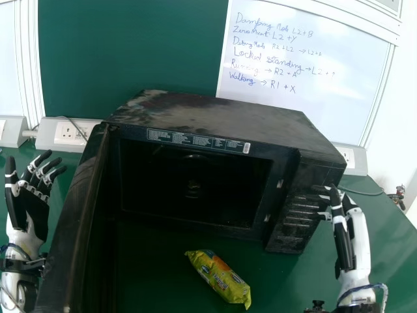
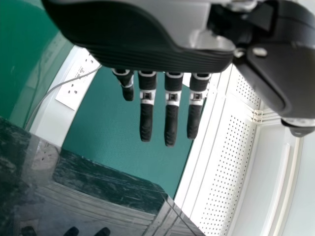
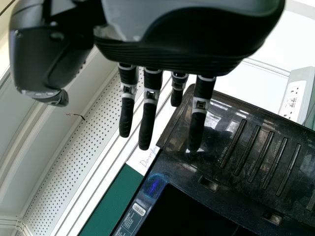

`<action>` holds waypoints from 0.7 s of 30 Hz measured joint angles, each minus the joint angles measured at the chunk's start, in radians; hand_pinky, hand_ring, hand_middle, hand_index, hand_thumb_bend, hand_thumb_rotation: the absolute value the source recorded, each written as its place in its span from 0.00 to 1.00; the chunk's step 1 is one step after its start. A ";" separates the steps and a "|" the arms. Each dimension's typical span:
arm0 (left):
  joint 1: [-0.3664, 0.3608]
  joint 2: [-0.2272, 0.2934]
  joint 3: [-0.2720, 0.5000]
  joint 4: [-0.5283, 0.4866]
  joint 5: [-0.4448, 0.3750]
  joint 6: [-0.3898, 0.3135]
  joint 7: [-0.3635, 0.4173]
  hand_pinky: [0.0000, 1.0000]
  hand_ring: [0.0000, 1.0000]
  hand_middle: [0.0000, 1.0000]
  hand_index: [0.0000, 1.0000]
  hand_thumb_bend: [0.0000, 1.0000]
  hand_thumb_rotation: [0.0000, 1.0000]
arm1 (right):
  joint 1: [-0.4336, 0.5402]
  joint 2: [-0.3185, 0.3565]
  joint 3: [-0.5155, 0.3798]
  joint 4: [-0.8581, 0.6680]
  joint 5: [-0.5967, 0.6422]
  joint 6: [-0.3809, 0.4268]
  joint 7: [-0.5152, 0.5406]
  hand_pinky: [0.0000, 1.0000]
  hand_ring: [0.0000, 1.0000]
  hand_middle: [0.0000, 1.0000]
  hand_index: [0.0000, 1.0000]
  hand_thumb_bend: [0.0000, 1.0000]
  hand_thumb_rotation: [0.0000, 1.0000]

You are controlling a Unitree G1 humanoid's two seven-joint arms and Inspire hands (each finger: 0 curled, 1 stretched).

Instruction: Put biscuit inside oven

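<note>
My left hand (image 1: 31, 202) is at the far left, beside the outer side of the swung-open oven door (image 1: 77, 228), fingers spread. In the left wrist view the left hand (image 2: 171, 105) has straight fingers. The black oven (image 1: 221, 130) stands on the table, its cavity open to the front. On the table before it lies the yellow-green biscuit packet (image 1: 220, 279). My right hand (image 1: 345, 228) is by the oven's button panel; whether it touches is unclear. In the right wrist view the right hand (image 3: 149, 108) shows straight fingers near the panel (image 3: 256, 152). Both hands hold nothing.
The green table (image 1: 319, 280) extends around the oven. Wall sockets (image 1: 70, 133) with a cable are behind at the left, another socket (image 1: 348, 156) at the right. A whiteboard (image 1: 306, 72) with handwriting is behind the oven. The open door stands between my left hand and the packet.
</note>
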 measured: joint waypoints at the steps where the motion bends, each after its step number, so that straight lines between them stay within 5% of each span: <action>1: 0.000 0.000 0.000 0.000 0.000 0.000 0.000 0.74 0.72 0.73 0.77 0.80 0.56 | 0.000 0.000 0.000 0.000 0.000 0.000 0.001 0.50 0.58 0.62 0.68 0.70 0.30; 10: 0.001 -0.006 0.000 -0.009 0.000 0.001 0.012 0.72 0.70 0.72 0.76 0.77 0.56 | 0.000 -0.005 0.006 -0.007 0.003 0.000 0.017 0.52 0.59 0.63 0.69 0.72 0.31; 21: 0.000 -0.019 -0.002 -0.004 -0.002 -0.009 0.013 0.69 0.68 0.69 0.73 0.71 0.56 | 0.008 -0.092 0.078 -0.161 -0.028 0.123 0.121 0.57 0.61 0.66 0.72 0.76 0.33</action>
